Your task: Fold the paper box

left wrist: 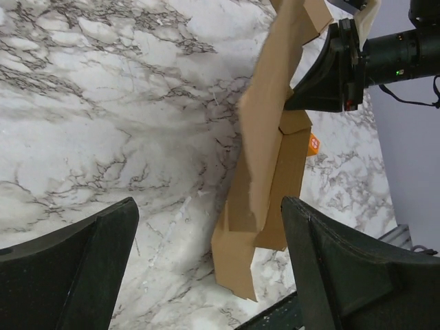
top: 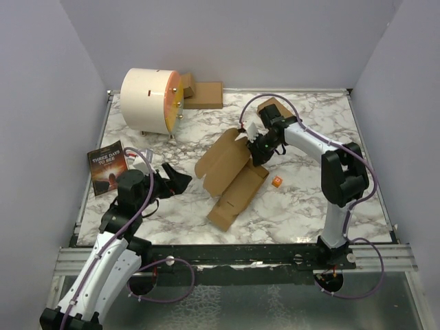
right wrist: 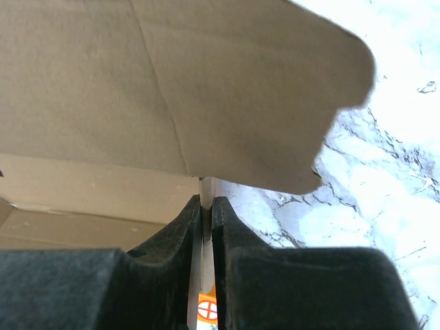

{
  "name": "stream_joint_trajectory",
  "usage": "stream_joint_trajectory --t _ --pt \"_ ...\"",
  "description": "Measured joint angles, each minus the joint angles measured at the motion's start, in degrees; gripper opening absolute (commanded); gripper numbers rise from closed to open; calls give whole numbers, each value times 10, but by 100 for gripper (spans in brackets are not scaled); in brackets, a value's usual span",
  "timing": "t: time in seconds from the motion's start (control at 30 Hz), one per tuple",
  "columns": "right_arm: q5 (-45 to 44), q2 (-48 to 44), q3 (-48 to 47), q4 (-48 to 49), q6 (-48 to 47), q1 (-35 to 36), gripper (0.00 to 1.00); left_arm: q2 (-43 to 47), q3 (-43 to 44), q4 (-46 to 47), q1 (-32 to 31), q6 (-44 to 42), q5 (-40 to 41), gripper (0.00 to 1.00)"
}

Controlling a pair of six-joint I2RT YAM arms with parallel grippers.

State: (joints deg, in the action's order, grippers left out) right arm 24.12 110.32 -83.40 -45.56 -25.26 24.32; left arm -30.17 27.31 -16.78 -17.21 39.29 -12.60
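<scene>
– Where is the paper box point(top: 230, 182)?

– Nearer the arms than the white drum point(top: 152, 100) and to its right, lying on the marble table point(top: 309, 117) with one rounded flap raised.

– Who holds it?

– The right gripper point(right wrist: 205, 206), pinched on the end wall's thin edge. The left gripper point(left wrist: 207, 203), straight out from the drum's front, gapes wide and empty. Bare marble separates it from the box's left edge.

– Anything crowding?

– A small orange piece point(top: 276, 182), farther right of the drum.

Bright, even overhead light, soft shadows. At my right wrist the paper box point(right wrist: 172, 89) looks blurred and the marble tabletop point(right wrist: 392, 137) glares white.
</scene>
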Motion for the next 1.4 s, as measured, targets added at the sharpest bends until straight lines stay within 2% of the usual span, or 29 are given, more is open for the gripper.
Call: stream_joint_trajectory --t 0.3,0.43,0.53,0.57,0.6,0.8,0.83,0.93,1.0,1.13,1.4 --pt "-19 10 14 7 -1 0 20 -10 -10 35 0 45 -16 87" --pt "-21 9 41 17 -3 0 21 -9 -17 44 0 50 -20 86" --pt "-23 9 61 25 -6 0 15 -5 -24 45 0 53 -22 86" --pt "-26 6 70 31 -7 0 6 -4 -26 45 0 54 -22 86" --pt "-27 4 76 35 -8 0 2 -3 -27 45 0 54 -22 86" --pt "-58 -35 117 72 -15 0 1 0 -28 48 0 58 -24 86" --pt "-64 -44 127 81 -15 0 3 0 -28 48 0 59 -24 86" --pt "-78 -71 156 103 -14 0 24 0 -32 52 0 64 -26 86" --pt "-79 -83 162 111 -15 0 28 0 -38 57 0 66 -28 86" --pt "-78 -90 162 124 -14 0 31 0 -50 59 0 72 -31 86" --pt "-75 -97 162 127 -14 0 29 2 -50 60 0 75 -32 86"
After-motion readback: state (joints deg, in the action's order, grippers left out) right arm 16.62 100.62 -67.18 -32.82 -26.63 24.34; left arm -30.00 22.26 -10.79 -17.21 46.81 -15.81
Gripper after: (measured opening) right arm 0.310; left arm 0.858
